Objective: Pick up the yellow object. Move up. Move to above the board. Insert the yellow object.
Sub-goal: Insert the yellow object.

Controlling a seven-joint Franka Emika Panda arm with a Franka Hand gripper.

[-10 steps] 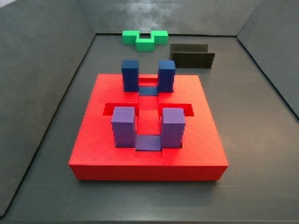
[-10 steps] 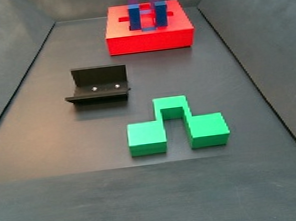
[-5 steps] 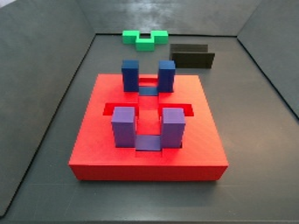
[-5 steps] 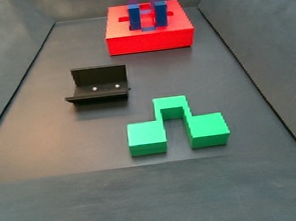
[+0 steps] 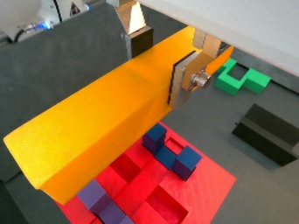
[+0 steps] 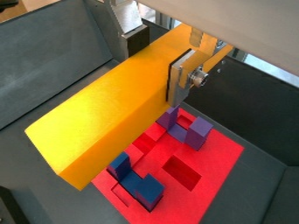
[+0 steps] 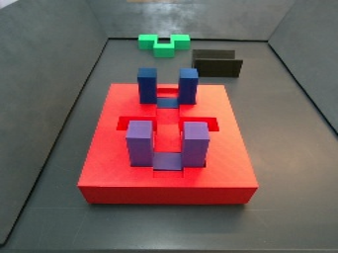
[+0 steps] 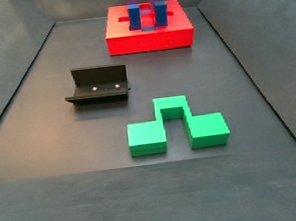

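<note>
- The yellow object (image 5: 105, 122) is sitting between the gripper's fingers (image 5: 187, 77) in both wrist views, raised in the air with the board far beneath it; neither side view is showing the bar or the arm, so both must be hanging above what those cameras take in.
- The board (image 7: 166, 158), the biggest thing on the surface, is lying flat in both side views, with a purple pair of upright blocks (image 7: 168, 143) at its nearer end and a blue pair (image 7: 168, 85) at the far end in a side view, and recessed slots running between and around them.
- The yellow object is looking like a rigid, smooth-faced bar, probably light for its length; the plain faces could be slippery, and a long bar is likely to swing or tilt if the grip is loose.
- The gripper (image 6: 158, 61) is pinching the yellow object across its narrow thickness, near its middle, leaving a length sticking out on both sides; a hold nearer one end would balance worse, and this one is keeping both ends clear for guiding down between the block pairs.
- The green notched block (image 8: 176, 126) is resting on the surface well apart from the board, nearest the camera in a side view.
- The fixture (image 8: 98, 86) is standing on the floor between the green notched block and the board, clear of both.
- Judging by the height, the step in hand seems to be positioning above the board, with the insertion not yet done.
</note>
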